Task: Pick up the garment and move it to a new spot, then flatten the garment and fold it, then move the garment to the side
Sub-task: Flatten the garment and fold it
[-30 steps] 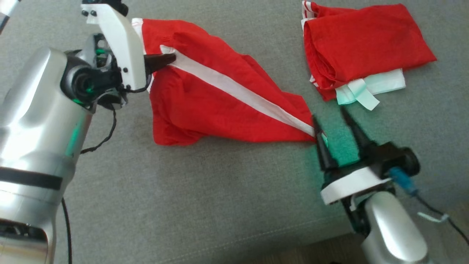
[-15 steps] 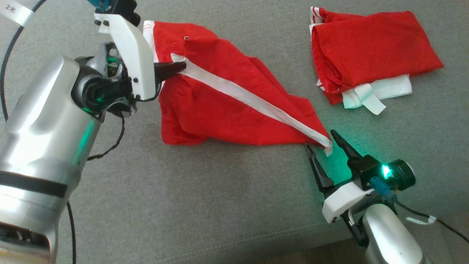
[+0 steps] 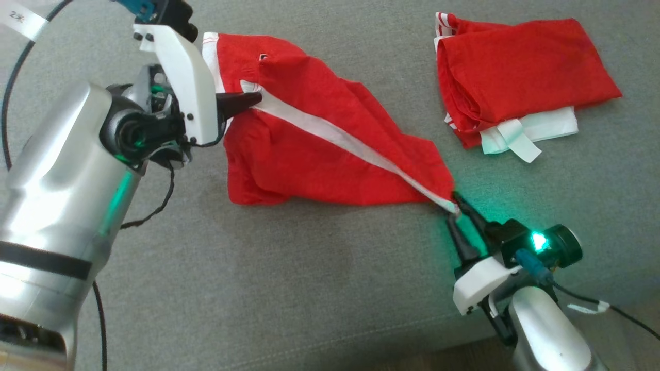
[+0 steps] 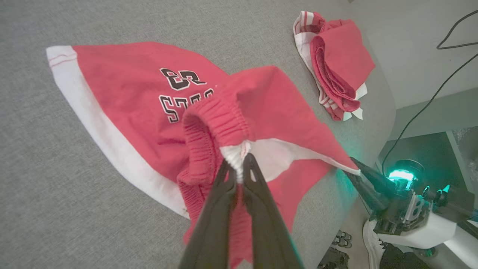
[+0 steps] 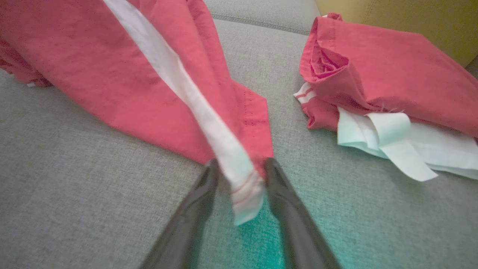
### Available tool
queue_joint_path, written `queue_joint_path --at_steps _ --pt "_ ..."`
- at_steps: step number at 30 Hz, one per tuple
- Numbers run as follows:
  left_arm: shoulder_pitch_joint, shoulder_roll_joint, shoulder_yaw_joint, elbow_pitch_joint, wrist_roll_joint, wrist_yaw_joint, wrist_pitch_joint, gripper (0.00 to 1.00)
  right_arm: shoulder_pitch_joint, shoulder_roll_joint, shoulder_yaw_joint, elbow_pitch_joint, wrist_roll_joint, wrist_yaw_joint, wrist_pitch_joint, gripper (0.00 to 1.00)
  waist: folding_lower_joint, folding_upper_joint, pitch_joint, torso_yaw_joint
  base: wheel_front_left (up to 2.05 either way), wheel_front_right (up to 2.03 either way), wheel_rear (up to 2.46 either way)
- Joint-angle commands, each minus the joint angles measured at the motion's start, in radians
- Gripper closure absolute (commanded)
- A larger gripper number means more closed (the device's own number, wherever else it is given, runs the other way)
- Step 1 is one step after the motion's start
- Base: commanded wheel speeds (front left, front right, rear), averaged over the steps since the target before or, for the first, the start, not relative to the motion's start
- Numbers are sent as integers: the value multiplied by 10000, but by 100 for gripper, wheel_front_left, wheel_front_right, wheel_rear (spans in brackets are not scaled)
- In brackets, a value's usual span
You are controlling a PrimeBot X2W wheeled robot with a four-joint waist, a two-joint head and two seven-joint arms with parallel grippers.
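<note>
Since L gripper (image 3: 255,98) is clamped on the waistband (image 4: 233,158), the red shorts (image 3: 309,149) lie stretched across the grey sofa cushion (image 3: 258,288). R gripper (image 5: 239,164) fingers sit apart either side of the striped hem corner (image 5: 244,194), not clamped yet, prob. to pinch it & pull the cloth flat.

The shorts (image 3: 289,154) are red, with a white side stripe (image 3: 335,135), a white hem band (image 4: 104,130), a ribbed elastic waistband (image 4: 209,127) and black lettering (image 4: 183,93) on one leg. They lie unfolded and rumpled on the grey cushion (image 3: 258,288), stretched in a slant from the far left toward the near right. The waistband end is bunched and lifted off the cushion. The stripe runs taut down to a narrow, pointed tip at the near right, and the loose leg sags flat beside it.
</note>
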Motion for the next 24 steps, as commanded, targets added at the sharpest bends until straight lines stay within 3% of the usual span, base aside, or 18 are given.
queue_joint_path --at_steps 1,11,24 --pt "-465 439 323 -330 -71 -61 -89 100 -351 -86 194 -229 -73 -7 -127 100 0 0 -4 18 0 0 0" --pt "-609 523 202 -1074 -435 -61 -736 100 -1098 -345 -287 -841 -177 -7 -252 100 0 0 -361 352 0 0 0" --pt "-844 1192 -211 -2930 -743 -61 -3318 100 -3594 -1630 -514 -2655 927 -7 606 100 0 0 -1693 1100 0 0 0"
